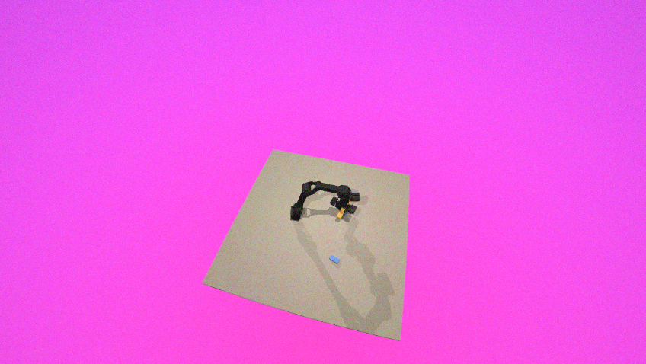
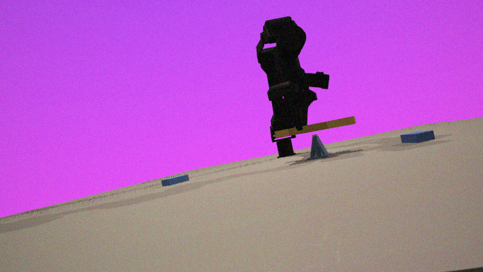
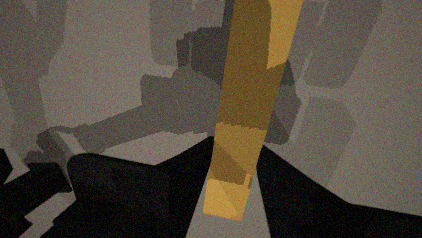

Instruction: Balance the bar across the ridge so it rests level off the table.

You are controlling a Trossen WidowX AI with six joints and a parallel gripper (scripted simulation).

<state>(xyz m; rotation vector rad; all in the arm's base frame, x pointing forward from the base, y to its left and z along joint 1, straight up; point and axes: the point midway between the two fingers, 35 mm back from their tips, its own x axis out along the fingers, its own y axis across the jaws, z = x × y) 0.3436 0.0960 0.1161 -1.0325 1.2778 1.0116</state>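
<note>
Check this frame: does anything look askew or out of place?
Nothing broken or spilled. The bar, held in the shut gripper, hangs just above the ridge, not resting on it, and is gripped nearer one end than its middle.
</note>
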